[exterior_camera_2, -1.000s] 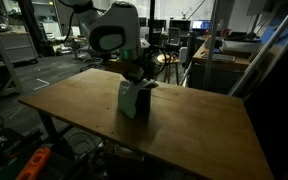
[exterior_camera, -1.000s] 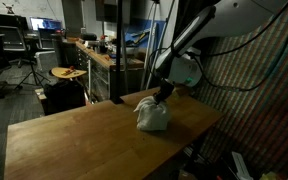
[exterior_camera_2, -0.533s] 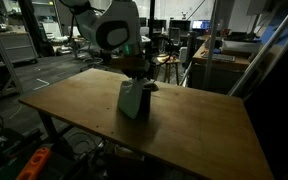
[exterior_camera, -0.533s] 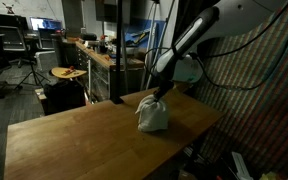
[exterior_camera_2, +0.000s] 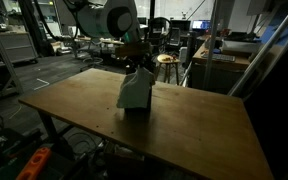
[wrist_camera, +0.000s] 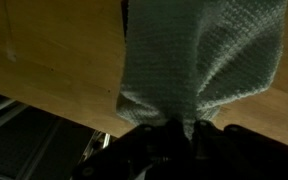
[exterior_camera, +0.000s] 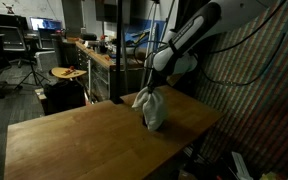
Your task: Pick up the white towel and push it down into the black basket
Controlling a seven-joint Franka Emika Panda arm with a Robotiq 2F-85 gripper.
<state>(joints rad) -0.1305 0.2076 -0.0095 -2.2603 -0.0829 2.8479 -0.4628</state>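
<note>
The hand (exterior_camera: 152,91) is gripping the top of the towel (exterior_camera: 152,110), with its fingers closed almost fully on a pinch of the cloth. The towel is hanging straight down from the hand in a narrow, wrinkled bundle over the far part of the table (exterior_camera: 74,140). In both exterior views the arm (exterior_camera_2: 106,17) is reaching down from above, and the hand (exterior_camera_2: 136,68) is sitting directly over the towel (exterior_camera_2: 134,90). The towel's lower end is coming down to the tabletop (exterior_camera_2: 204,130) or just above it, and the pictures are not showing whether it is touching. A small dark shape is showing at the towel's lower edge, which seems to be the basket (exterior_camera_2: 137,108), mostly hidden by the cloth. Whether any cloth is lying inside it cannot be told. In the wrist view the hand (wrist_camera: 179,130) is appearing as a dark mass at the bottom edge. There the knitted towel (wrist_camera: 204,60) is spreading away from the hand and covering much of the wooden table (wrist_camera: 44,60).
</note>
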